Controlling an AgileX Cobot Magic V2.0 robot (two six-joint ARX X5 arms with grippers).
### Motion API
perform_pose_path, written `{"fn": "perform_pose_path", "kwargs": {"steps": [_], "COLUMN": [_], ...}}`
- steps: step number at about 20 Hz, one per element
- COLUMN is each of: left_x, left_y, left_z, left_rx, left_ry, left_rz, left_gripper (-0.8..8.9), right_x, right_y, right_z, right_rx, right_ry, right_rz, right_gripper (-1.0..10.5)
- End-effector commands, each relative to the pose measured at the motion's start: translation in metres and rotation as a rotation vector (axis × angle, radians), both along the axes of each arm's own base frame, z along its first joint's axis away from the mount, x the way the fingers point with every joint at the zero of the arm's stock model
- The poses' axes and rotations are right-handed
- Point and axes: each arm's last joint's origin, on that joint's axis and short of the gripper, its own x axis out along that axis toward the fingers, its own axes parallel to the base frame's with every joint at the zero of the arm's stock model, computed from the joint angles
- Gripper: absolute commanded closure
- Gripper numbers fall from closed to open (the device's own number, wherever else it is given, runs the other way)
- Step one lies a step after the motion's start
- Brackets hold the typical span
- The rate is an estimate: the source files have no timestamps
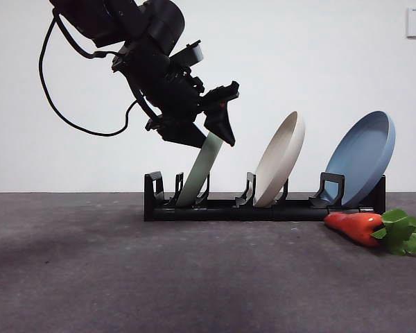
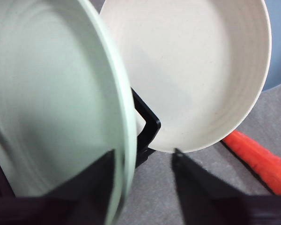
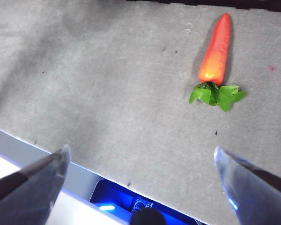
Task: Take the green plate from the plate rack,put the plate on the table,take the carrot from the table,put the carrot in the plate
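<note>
The green plate (image 1: 197, 173) stands tilted in the left slot of the black plate rack (image 1: 263, 209). My left gripper (image 1: 210, 139) comes down from the upper left onto the plate's top edge. In the left wrist view its jaws (image 2: 144, 152) are open and straddle the green plate's (image 2: 51, 93) rim, one jaw on each side. The carrot (image 1: 357, 226) lies on the table (image 1: 125, 277) in front of the rack's right end. My right gripper (image 3: 141, 150) is open and empty, high above the table, with the carrot (image 3: 216, 49) lying beyond it.
A beige plate (image 1: 281, 163) stands in the middle slot and a blue plate (image 1: 360, 156) in the right slot. In the left wrist view the beige plate (image 2: 192, 70) is close beside the green one. The table's near edge (image 3: 18, 145) shows under the right gripper.
</note>
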Motion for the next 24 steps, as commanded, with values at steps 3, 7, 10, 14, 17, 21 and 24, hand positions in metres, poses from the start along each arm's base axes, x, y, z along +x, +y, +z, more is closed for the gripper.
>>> {"fn": "perform_pose_path", "kwargs": {"steps": [3, 7, 10, 14, 17, 21, 24], "left_x": [0.001, 0.0, -0.002, -0.008, -0.023, -0.074, -0.132], "left_y": [-0.001, 0.0, 0.001, 0.004, 0.01, 0.021, 0.021], "left_z": [-0.003, 0.001, 0.015, 0.054, 0.089, 0.136, 0.159], "left_rx": [0.007, 0.0, -0.017, -0.063, -0.086, -0.042, 0.111], "left_ry": [-0.006, -0.011, -0.033, -0.094, -0.101, -0.113, -0.117], "left_rz": [-0.008, -0.007, -0.012, -0.029, -0.062, -0.183, -0.275], "left_gripper": [8.22, 8.22, 8.22, 8.22, 8.22, 8.2, 8.2], "right_x": [0.0, 0.0, 0.0, 0.0, 0.0, 0.0, 0.001], "right_y": [0.0, 0.0, 0.0, 0.0, 0.0, 0.0, 0.0], "right_z": [0.001, 0.001, 0.001, 0.001, 0.001, 0.001, 0.001], "right_rx": [0.002, 0.002, 0.002, 0.002, 0.002, 0.002, 0.002], "right_ry": [-0.005, -0.005, -0.005, -0.006, -0.006, -0.008, -0.009], "right_rz": [0.0, 0.001, 0.001, 0.001, 0.001, 0.001, 0.001], "right_gripper": [2.6, 2.6, 2.6, 2.6, 2.6, 2.6, 2.6]}}
